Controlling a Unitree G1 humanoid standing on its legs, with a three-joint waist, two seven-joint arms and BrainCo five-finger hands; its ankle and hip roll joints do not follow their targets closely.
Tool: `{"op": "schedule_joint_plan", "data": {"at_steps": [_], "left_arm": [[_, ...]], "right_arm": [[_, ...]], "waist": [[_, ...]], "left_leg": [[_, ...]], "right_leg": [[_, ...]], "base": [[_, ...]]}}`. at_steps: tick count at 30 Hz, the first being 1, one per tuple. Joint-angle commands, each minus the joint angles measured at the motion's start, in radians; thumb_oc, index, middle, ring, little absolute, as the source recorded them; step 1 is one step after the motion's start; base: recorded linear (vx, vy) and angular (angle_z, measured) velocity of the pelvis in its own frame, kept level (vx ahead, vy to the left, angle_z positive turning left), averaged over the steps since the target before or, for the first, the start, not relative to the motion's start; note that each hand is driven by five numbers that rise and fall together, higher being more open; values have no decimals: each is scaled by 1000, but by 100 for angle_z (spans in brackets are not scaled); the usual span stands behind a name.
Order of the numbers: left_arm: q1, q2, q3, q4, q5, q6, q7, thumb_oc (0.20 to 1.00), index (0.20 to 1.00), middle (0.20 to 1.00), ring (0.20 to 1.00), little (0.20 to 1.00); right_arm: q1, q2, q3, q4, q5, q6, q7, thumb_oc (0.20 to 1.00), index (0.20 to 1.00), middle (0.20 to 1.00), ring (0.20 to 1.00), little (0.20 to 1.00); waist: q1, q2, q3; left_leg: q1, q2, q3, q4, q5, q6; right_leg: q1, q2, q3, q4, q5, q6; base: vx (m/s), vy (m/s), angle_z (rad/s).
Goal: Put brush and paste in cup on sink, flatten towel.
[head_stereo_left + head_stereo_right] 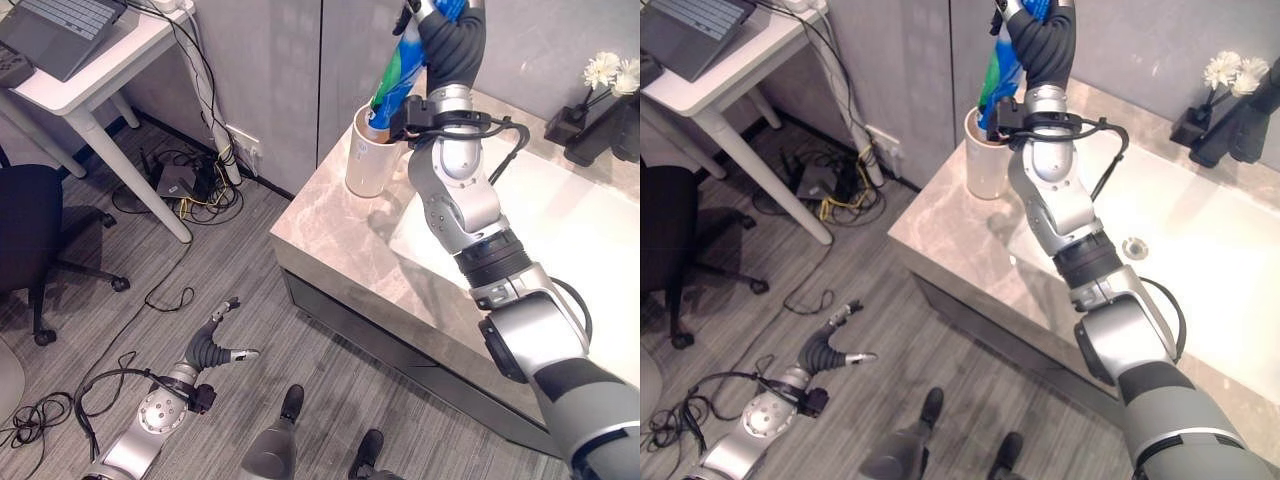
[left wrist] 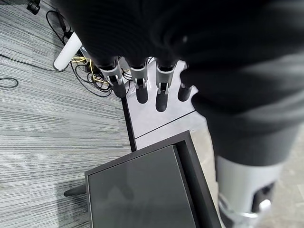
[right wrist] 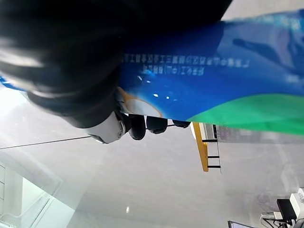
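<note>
Left eye view: a marble-patterned counter (image 1: 330, 235) runs from centre to right, with a white sink basin (image 1: 580, 240) set into it. Its drain (image 1: 1134, 246) shows in the right eye view. A white desk (image 1: 95, 75) stands at upper left with a grey laptop (image 1: 60, 30) on it, and a black office chair (image 1: 30, 240) sits below it on the grey plank floor (image 1: 250, 300). A tangle of cables and a power strip (image 1: 185, 180) lies at the foot of the wall.

The right arm reaches up over the counter. The right hand (image 1: 450, 35), under its dark ribbed cover, is clenched round a blue-and-green toothpaste tube (image 1: 400, 75). The tube is tilted, its lower end down inside the white cup (image 1: 370, 155). The cup stands upright on the counter near the front left corner, just beside the basin. In the right wrist view the tube crosses the frame close up, with dark fingertips (image 3: 137, 127) curled under it.

A dark soap dispenser (image 1: 610, 125) and a dark vase with white flowers (image 1: 610, 70) stand at the far right of the counter.

The left hand (image 1: 215, 345) hangs low over the floor, well apart from the counter. The left wrist view shows its fingers (image 2: 140, 85) straight and relaxed, holding nothing.
</note>
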Motion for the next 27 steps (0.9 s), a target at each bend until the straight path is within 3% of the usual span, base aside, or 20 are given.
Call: {"op": "schedule_joint_plan", "data": {"at_steps": [1,5,6,26,27], "left_arm": [[9,64,6,-56,46,-35,7,1000,1000,1000,1000,1000],[8,60,9,-50,51,-35,8,1000,1000,1000,1000,1000],[-7,90,9,-59,164,-38,30,1000,1000,1000,1000,1000],[2,82,7,-43,158,-36,36,1000,1000,1000,1000,1000],[3,83,10,-45,162,-36,36,1000,1000,1000,1000,1000]], "right_arm": [[-30,-26,-22,-88,-94,-29,-13,200,200,200,200,200],[-18,-37,-11,-106,-124,-20,-12,200,200,200,200,200],[-2,-47,-1,-119,-157,-12,-6,200,200,200,200,200],[21,-12,5,-66,-141,-5,-4,200,200,200,200,200],[15,-25,16,-70,-170,5,-6,385,385,385,385,385]], "waist": [[2,-52,-21],[3,-55,-21],[3,-57,-21],[9,-71,-16],[9,-72,-16]], "left_leg": [[-2,6,10,3,-37,7],[-4,5,8,3,-36,8],[-4,5,7,3,-37,7],[-3,7,9,3,-40,11],[-3,8,9,3,-40,11]], "right_leg": [[8,-162,33,-1,137,93],[8,-162,31,-1,137,93],[9,-161,27,-1,135,93],[4,-158,34,-1,136,92],[4,-158,34,-1,135,92]], "base": [[0,0,0],[0,0,0],[0,0,0],[0,0,0],[0,0,0]]}}
